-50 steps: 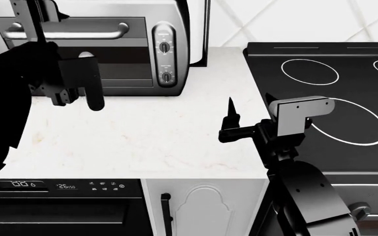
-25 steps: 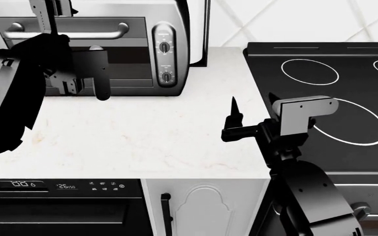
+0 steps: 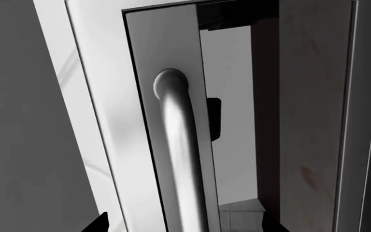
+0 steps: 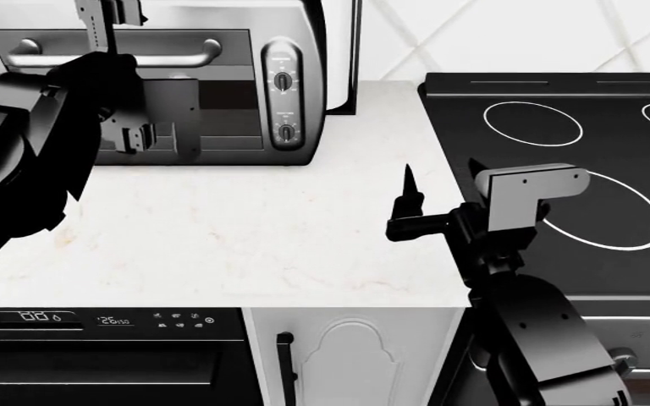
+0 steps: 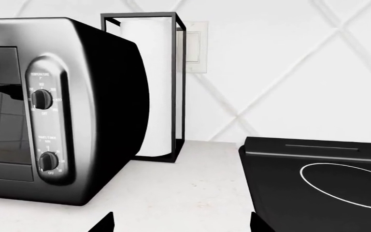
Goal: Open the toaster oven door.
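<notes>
The silver toaster oven (image 4: 291,51) stands at the back left of the counter, with two knobs on its right panel. Its door (image 4: 229,110) looks shut, and the silver bar handle (image 4: 184,59) runs across the top. My left gripper (image 4: 156,127) is open, right in front of the door glass, level with the handle. In the left wrist view the handle (image 3: 179,159) fills the middle, between my two dark fingertips (image 3: 102,223); the gripper (image 3: 184,227) is not closed on it. My right gripper (image 4: 402,207) is open and empty above the counter. The toaster oven also shows in the right wrist view (image 5: 89,106).
A black glass cooktop (image 4: 562,169) lies at the right. A paper towel roll in a black frame (image 5: 153,87) stands behind the toaster oven. The white counter (image 4: 246,237) runs between. A black built-in oven front with display (image 4: 99,338) is below the counter edge.
My left arm has moved up and toward the toaster oven door, bringing the open gripper close to the handle. The right gripper has drifted slightly right.
</notes>
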Available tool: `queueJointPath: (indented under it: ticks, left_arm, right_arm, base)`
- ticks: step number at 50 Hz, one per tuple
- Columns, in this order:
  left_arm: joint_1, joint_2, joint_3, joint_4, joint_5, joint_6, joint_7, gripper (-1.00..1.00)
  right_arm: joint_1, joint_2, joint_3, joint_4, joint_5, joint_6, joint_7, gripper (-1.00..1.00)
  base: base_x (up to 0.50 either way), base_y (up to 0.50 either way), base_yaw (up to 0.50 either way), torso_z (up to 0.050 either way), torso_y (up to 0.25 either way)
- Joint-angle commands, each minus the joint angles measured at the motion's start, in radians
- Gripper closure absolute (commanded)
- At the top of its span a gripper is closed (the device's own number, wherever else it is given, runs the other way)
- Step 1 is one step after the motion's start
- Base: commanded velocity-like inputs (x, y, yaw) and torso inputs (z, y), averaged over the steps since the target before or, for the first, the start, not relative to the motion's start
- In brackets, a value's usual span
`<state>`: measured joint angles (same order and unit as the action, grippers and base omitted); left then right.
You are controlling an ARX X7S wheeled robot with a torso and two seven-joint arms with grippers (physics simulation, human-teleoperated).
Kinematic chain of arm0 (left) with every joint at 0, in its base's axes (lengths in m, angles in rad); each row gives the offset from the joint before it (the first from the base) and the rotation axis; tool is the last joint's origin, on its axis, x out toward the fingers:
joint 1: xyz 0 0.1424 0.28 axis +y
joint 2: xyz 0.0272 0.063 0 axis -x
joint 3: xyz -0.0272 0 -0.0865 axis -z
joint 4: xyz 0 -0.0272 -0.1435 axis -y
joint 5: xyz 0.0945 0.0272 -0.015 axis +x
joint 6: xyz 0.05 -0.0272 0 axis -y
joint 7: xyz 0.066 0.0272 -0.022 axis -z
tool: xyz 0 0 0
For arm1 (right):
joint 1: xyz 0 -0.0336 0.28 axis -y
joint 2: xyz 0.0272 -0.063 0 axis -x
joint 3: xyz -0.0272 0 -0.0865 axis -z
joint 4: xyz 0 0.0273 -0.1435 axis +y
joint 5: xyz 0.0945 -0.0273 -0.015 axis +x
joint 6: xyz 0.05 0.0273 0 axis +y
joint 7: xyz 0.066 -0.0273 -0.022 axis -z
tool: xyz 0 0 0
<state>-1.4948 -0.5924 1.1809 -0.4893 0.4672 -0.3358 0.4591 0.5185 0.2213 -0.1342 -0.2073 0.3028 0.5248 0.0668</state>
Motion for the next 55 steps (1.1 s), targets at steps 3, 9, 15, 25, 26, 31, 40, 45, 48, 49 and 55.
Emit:
queueJointPath:
  ticks: [3,9,15,25,26,31,40,45,48,49,55]
  left_arm:
    - [-0.021,0.071,0.018,-0.153,-0.001,0.064,-0.039,-1.0]
    - [-0.025,0.084,0.025,-0.196,0.003,0.08,-0.05,-1.0]
    - [-0.033,0.105,0.032,-0.255,0.005,0.106,-0.068,-1.0]
    - [-0.054,0.152,0.044,-0.374,0.006,0.156,-0.098,-1.0]
    - [-0.056,0.158,0.045,-0.388,0.006,0.163,-0.102,-1.0]
    - [-0.073,0.199,0.05,-0.485,0.001,0.206,-0.126,-1.0]
    - [-0.095,0.262,0.064,-0.632,-0.001,0.279,-0.162,-1.0]
    - [-0.088,0.25,0.067,-0.601,0.003,0.284,-0.164,1.0]
    - [-0.086,0.244,0.068,-0.589,0.005,0.285,-0.165,1.0]
    - [-0.083,0.24,0.067,-0.583,0.005,0.283,-0.164,1.0]
    - [-0.067,0.217,0.067,-0.544,0.005,0.272,-0.156,1.0]
  right_arm:
    - [-0.003,0.009,0.006,-0.002,0.007,-0.001,0.008,-1.0]
    - [-0.005,0.013,0.008,-0.005,0.011,0.0,0.013,-1.0]
    - [-0.006,0.017,0.008,-0.012,0.013,0.005,0.018,-1.0]
    - [-0.006,0.023,0.007,-0.015,0.015,0.006,0.025,-1.0]
    - [-0.006,0.023,0.008,-0.016,0.015,0.007,0.026,-1.0]
    - [-0.007,0.025,0.01,-0.017,0.018,0.005,0.029,-1.0]
    - [-0.018,0.032,0.021,-0.025,0.025,0.003,0.038,-1.0]
    - [-0.019,0.033,0.021,-0.026,0.027,0.004,0.04,-1.0]
    - [-0.019,0.033,0.019,-0.023,0.028,0.001,0.04,-1.0]
    - [-0.02,0.033,0.019,-0.024,0.029,0.001,0.041,-1.0]
    - [-0.021,0.034,0.017,-0.024,0.031,-0.001,0.042,-1.0]
  base:
    - [0.0,0.0,0.0,0.0,0.0]
    - [0.0,0.0,0.0,0.0,0.0]
    - [0.0,0.0,0.0,0.0,0.0]
    - [0.0,0.0,0.0,0.0,0.0]
    - [0.0,0.0,0.0,0.0,0.0]
    - [0.0,0.0,0.0,0.0,0.0]
    - [0.0,0.0,0.0,0.0,0.0]
    - [0.0,0.0,0.0,0.0,0.0]
    - [0.0,0.0,0.0,0.0,0.0]
    - [0.0,0.0,0.0,0.0,0.0]
    - [0.0,0.0,0.0,0.0,0.0]
